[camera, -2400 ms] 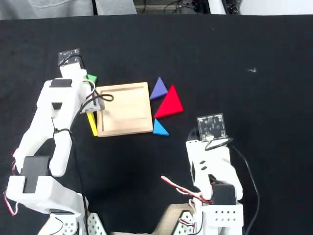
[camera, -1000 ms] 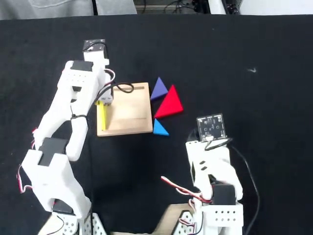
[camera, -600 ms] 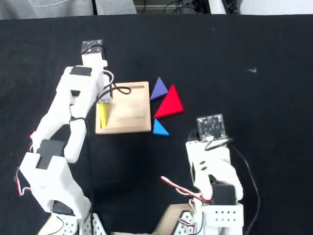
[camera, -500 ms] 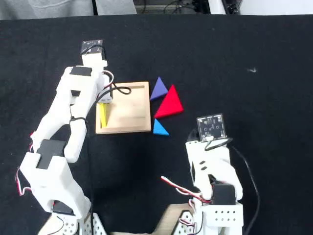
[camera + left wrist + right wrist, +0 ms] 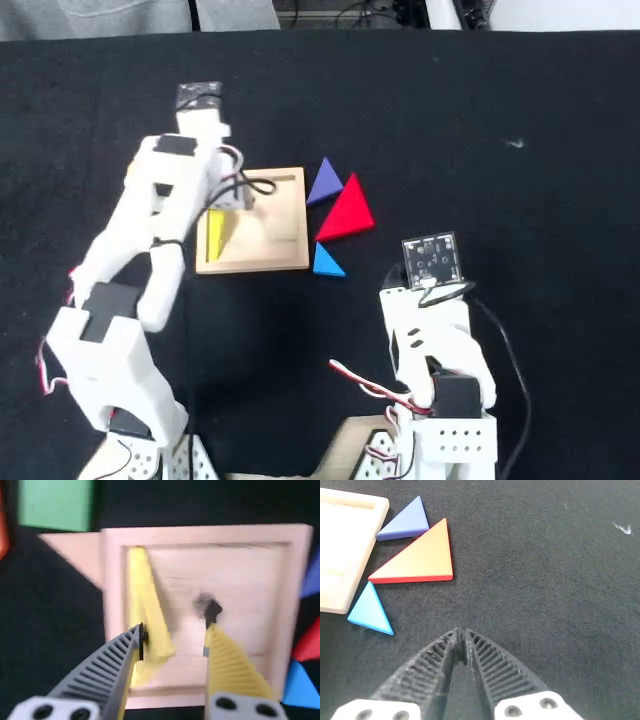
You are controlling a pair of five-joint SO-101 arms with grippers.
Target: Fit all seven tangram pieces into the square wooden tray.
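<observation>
l arm [image 5: 150,215] is stretched fwd over the near-left part of the square wooden tray [image 5: 270,266], wrist bent down, w/ the left gripper [image 5: 175,625] held part open just above the tray floor; nothing is gripped. one finger [image 5: 135,642] is seen at the edge of the yellow piece [image 5: 147,625], which lies inside the tray along one wall; whether they touch can't be told. r arm [image 5: 435,340] is folded back near its base, well apart from the tray, w/ the right gripper [image 5: 462,636] closed on nothing, low over bare cloth. just outside the tray on the r arm's side, a purple triangle [image 5: 325,182], a larger red triangle [image 5: 347,210] and a small blue triangle [image 5: 326,261] are laid close together. on the tray's other side a green piece [image 5: 55,505], a pale tan piece [image 5: 75,555] and an orange sliver [image 5: 2,530] are seen. everything rests on a black cloth-covered table [image 5: 520,200]; cables [image 5: 350,12] are seen past its far edge.
</observation>
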